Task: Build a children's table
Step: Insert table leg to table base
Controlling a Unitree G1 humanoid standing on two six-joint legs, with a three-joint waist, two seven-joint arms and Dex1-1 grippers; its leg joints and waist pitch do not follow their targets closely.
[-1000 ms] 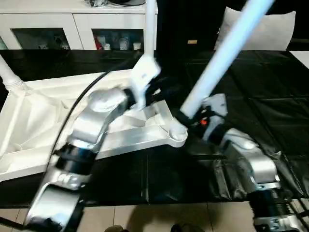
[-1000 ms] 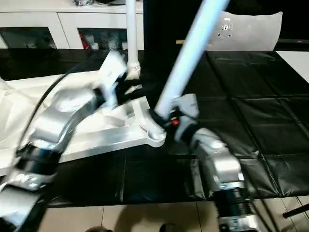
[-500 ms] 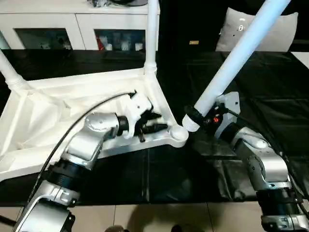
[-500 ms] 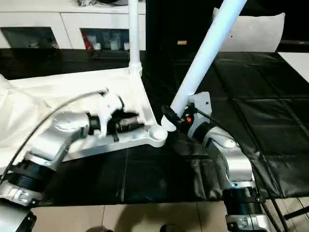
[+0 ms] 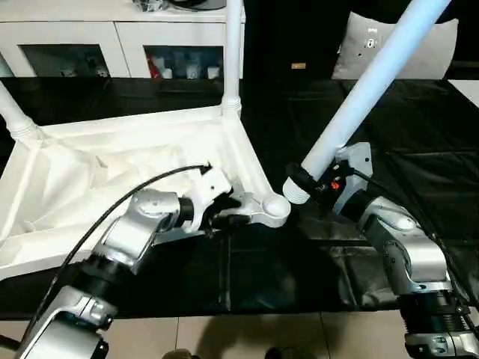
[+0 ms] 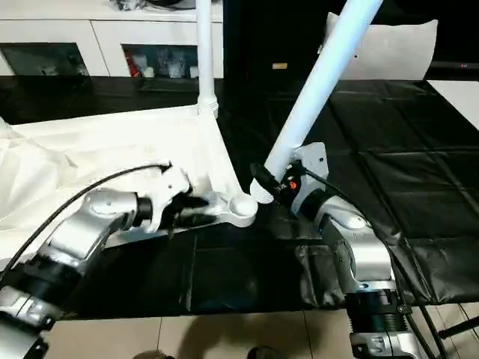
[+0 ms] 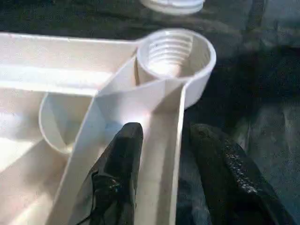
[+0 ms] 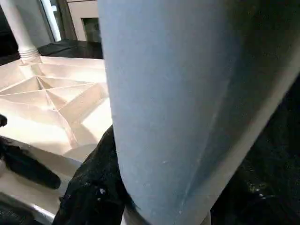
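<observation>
Now the white tabletop (image 5: 135, 161) lies upside down on the black bench (image 5: 419, 127), so its ribs face up. Two white legs already stand in its far corners, one far leg (image 5: 233, 52) at the back near the middle and another leg (image 5: 13, 112) at the left edge. The near corner socket (image 7: 176, 51) is round and open, with screw rings inside it. The left claw (image 7: 161, 168) sits at the tabletop's near rim, just beside that socket. Its two black fingers (image 7: 119, 173) stand apart, one inside the rim wall and one outside it, so the wall runs between them. The right claw (image 6: 281, 187) is clamped around the lower part of a long white loose leg (image 6: 322, 82). That leg tilts up and away to the right. Its bottom end hangs just beside the open socket, close but not in it. Behind the bench stands a white cabinet (image 5: 112, 37) with glass doors.
</observation>
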